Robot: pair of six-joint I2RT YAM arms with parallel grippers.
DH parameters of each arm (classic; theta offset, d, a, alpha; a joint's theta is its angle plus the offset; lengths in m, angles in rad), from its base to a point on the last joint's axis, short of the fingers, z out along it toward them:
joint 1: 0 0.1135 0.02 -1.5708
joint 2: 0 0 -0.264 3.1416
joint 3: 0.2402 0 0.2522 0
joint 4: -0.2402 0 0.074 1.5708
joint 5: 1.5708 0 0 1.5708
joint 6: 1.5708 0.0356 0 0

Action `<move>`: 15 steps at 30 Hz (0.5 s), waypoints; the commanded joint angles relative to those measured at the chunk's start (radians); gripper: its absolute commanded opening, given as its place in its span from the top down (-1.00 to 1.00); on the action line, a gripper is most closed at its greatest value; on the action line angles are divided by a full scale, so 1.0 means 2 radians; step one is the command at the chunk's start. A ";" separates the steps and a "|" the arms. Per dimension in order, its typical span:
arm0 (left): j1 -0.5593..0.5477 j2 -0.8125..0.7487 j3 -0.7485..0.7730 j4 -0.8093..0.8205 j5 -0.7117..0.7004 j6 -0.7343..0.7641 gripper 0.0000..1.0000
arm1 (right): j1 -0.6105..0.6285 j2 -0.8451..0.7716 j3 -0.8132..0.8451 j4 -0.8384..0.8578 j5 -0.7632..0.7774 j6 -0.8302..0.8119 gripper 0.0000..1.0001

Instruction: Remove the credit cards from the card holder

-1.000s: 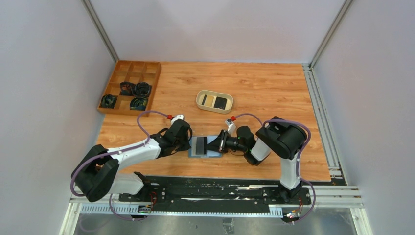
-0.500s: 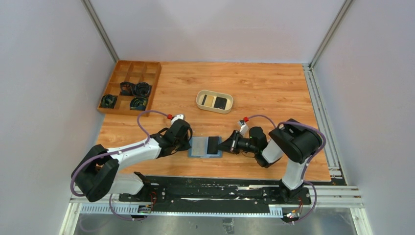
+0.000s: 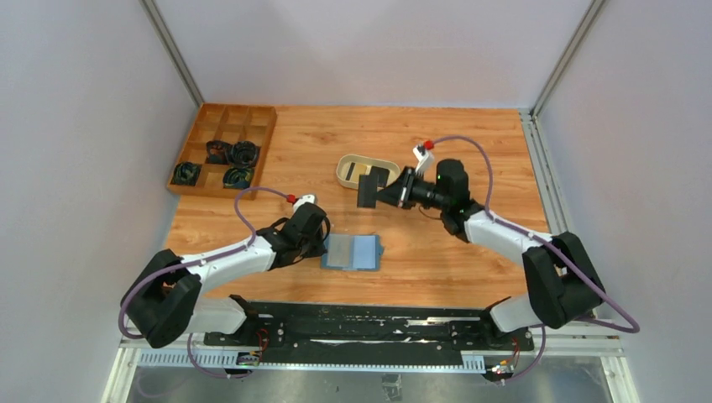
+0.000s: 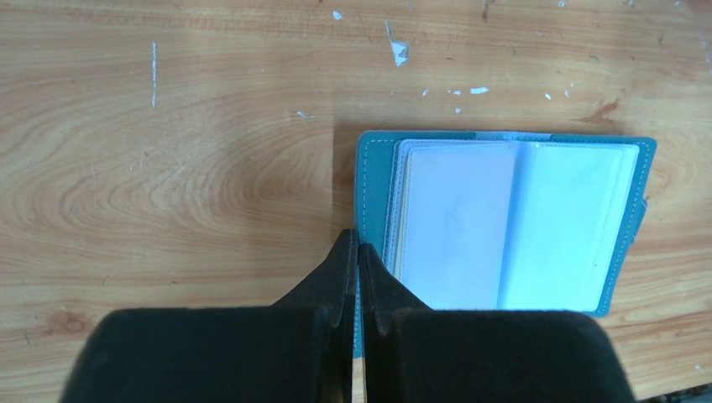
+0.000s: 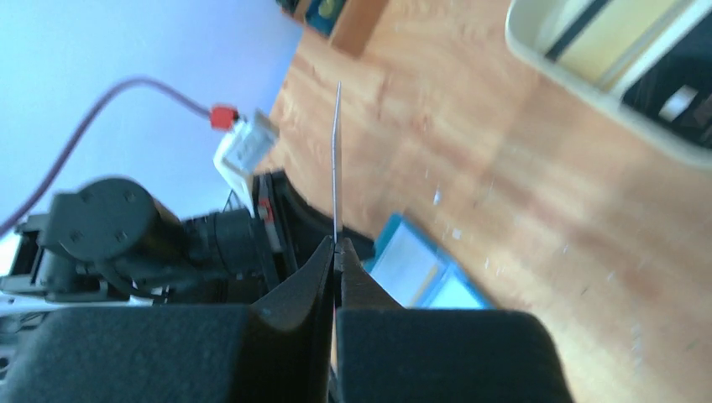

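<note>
Wooden tabletop (image 3: 453, 151); black card (image 3: 369, 186) pinched edgewise in right gripper (image 5: 336, 250).

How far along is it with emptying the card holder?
Done: cards lie in the beige dish. In hand: the right gripper holds a black card by the dish; the left gripper rests on the open card holder's edge. Left: drop it; visible sleeves look empty.

No text, label, brand or number readable anywhere. Sleeves of card holder (image 4: 504, 222) show blank; black card (image 3: 367, 190) too small for any print.
</note>
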 commanded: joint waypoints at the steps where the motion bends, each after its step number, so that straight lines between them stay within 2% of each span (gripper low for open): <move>1: -0.006 -0.009 0.021 -0.012 -0.015 0.009 1.00 | -0.041 0.021 0.092 -0.141 -0.002 -0.075 1.00; 9: -0.006 -0.024 0.027 -0.025 -0.024 0.008 1.00 | -0.069 0.125 0.253 -0.237 0.021 -0.083 1.00; 15: -0.006 -0.036 0.029 -0.031 -0.024 0.011 1.00 | -0.071 0.200 0.328 -0.263 0.030 -0.074 1.00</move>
